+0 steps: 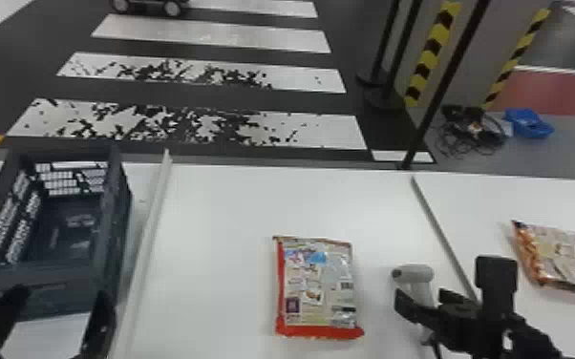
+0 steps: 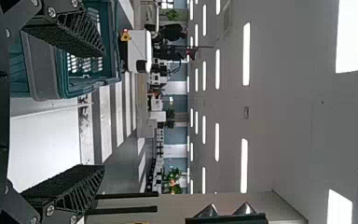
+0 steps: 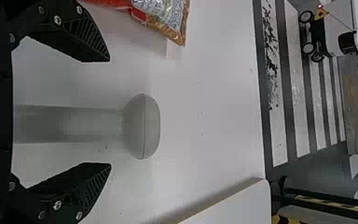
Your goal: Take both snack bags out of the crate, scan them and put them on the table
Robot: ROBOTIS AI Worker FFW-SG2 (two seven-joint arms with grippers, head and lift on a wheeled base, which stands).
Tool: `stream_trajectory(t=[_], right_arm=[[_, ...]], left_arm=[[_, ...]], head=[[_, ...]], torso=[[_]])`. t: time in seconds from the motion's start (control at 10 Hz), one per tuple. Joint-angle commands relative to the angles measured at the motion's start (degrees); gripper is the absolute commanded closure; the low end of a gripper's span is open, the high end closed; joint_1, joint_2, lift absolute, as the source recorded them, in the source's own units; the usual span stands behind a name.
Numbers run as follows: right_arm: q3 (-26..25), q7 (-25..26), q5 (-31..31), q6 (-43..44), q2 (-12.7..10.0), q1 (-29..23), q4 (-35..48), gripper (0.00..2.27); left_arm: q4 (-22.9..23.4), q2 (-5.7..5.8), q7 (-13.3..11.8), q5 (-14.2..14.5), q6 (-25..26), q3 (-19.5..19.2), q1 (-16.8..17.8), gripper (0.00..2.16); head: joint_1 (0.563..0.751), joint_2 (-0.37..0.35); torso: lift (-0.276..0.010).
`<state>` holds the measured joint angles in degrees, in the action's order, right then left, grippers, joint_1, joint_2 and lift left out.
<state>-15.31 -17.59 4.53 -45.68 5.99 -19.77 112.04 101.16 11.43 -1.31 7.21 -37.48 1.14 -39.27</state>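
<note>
Open with nothing between its fingers, my left gripper [image 1: 43,329] is at the near wall of the dark crate [image 1: 36,274]. The left wrist view has the gripper [image 2: 103,112] beside the crate [image 2: 44,70]. A red-edged snack bag [image 1: 317,286] lies flat mid-table; the orange-edged snack bag [image 1: 566,258] lies on the right table section. My right gripper [image 1: 449,293] is by the grey scanner [image 1: 415,275]. Seen from the right wrist, the gripper [image 3: 109,112] has its fingers apart on both sides of the scanner [image 3: 142,126], with a bag corner [image 3: 163,14] nearby.
A raised pale strip [image 1: 150,229] runs between the crate and the middle of the white table [image 1: 224,205]. A dark seam [image 1: 439,224] separates the middle from the right section. Black posts [image 1: 439,90] stand beyond the far edge.
</note>
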Motion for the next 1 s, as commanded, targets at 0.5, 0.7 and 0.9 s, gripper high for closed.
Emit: stream_trajectory(t=[0.5, 0.7, 0.9], right_arm=[[0.0, -0.8, -3.3, -3.0, 0.4, 1.0, -0.7, 2.15], [-0.1, -1.0, -4.0, -3.7, 0.5, 1.0, -0.6, 2.26], [-0.3, -0.9, -3.5, -4.6, 0.4, 0.9, 1.6, 2.26]], left_arm=[[0.0, -0.09, -0.1, 0.0, 0.0, 0.0, 0.0, 0.15], [0.0, -0.09, 0.0, 0.0, 0.0, 0.0, 0.0, 0.15], [0.1, -0.09, -0.1, 0.0, 0.0, 0.1, 0.0, 0.15]], head=[[0.695, -0.141], [0.695, -0.149], [0.695, -0.152]], torso=[[-0.094], [-0.094], [-0.094]])
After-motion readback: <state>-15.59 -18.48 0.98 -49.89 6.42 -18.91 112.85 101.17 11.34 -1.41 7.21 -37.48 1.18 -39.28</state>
